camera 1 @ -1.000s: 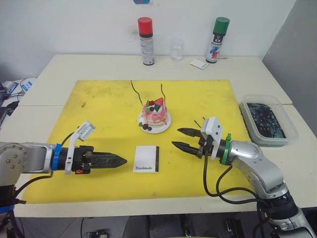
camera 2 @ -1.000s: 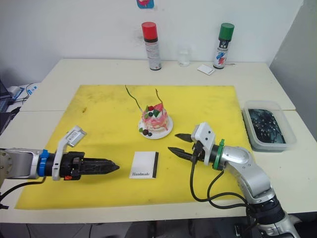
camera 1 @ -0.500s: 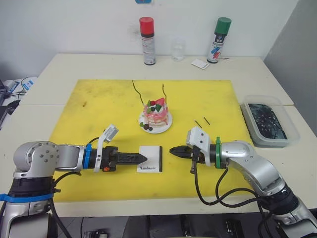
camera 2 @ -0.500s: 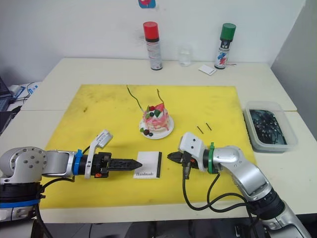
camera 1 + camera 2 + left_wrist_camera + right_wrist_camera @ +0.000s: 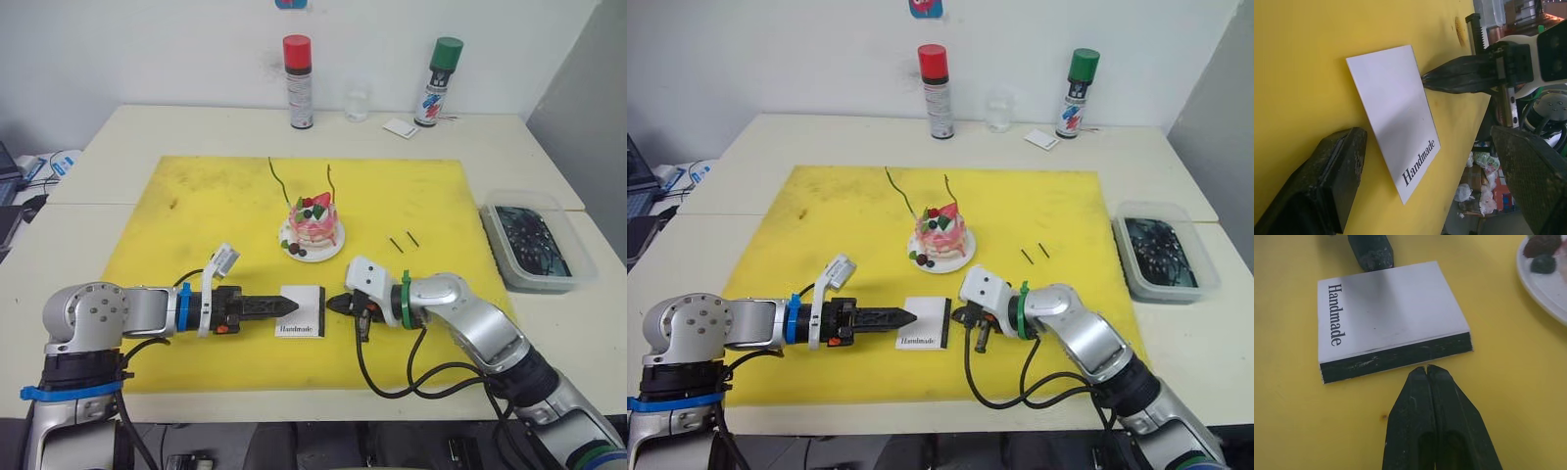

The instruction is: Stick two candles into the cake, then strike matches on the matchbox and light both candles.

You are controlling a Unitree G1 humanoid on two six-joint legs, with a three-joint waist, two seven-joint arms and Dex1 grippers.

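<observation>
The cake point(image 5: 312, 223) sits on its white plate mid-mat, with the two thin candles, one greenish point(image 5: 277, 177) and one dark brownish point(image 5: 331, 182), standing in it. The white "Handmade" matchbox point(image 5: 302, 311) lies flat in front of the cake. My left gripper point(image 5: 292, 306) is at the matchbox's left edge, open, one finger point(image 5: 1332, 181) low by the mat and the other above. My right gripper point(image 5: 1426, 368) is shut and empty, its tips just off the black strip point(image 5: 1400, 360). Two short dark matches point(image 5: 402, 241) lie right of the cake.
A yellow mat point(image 5: 196, 211) covers the table's middle. At the back stand a red-capped can point(image 5: 297, 82), a clear glass point(image 5: 358, 101), a green-capped can point(image 5: 433, 80) and a small white card point(image 5: 398, 126). A clear tub point(image 5: 535, 245) of dark stuff is at the right.
Both arms have closed in on the matchbox from either side. The right gripper, open a second ago, is now shut.
</observation>
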